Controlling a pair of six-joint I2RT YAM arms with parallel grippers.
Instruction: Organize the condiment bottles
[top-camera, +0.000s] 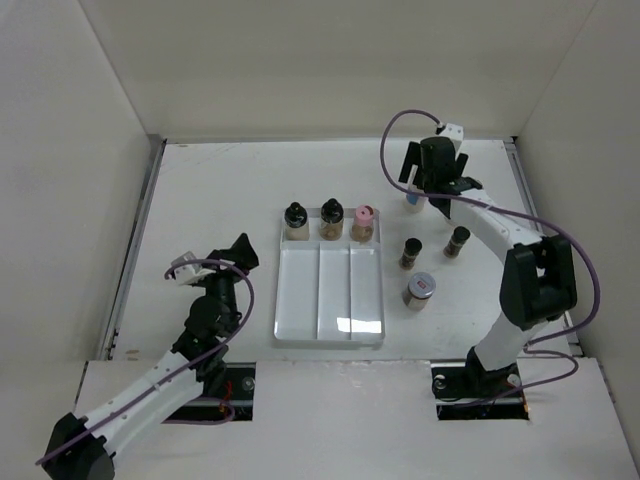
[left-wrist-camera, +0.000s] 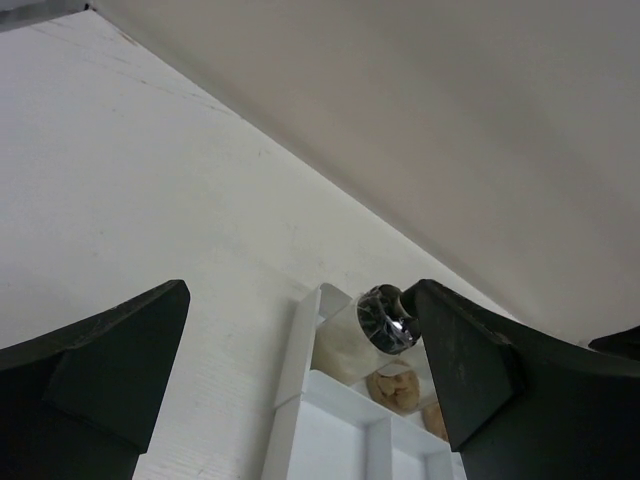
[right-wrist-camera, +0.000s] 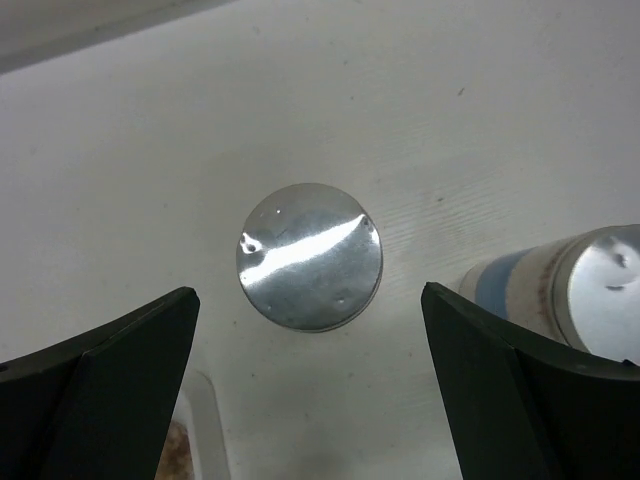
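Above silver-lidded jar (right-wrist-camera: 310, 256) | right fingers (right-wrist-camera: 110, 385) spread | left fingers (left-wrist-camera: 95, 380) spread, empty

White table (top-camera: 220, 200), boxed in on three sides: back wall (top-camera: 330, 70), left wall (top-camera: 60, 150), right wall (top-camera: 590, 120), all plain off-white. Grey metal strip (top-camera: 132, 250) runs along the table's left edge, second strip (top-camera: 518, 170) along the right edge. White tray (top-camera: 333, 290) sits mid-table, long axis near-to-far, three long lanes side by side, glare on the near end. Separate white board (top-camera: 340, 410) spans the near edge.

Left wrist view: one tray (left-wrist-camera: 297, 370) corner, table (left-wrist-camera: 150, 200), wall behind. Right wrist view: table (right-wrist-camera: 400, 100), faint specks on it.
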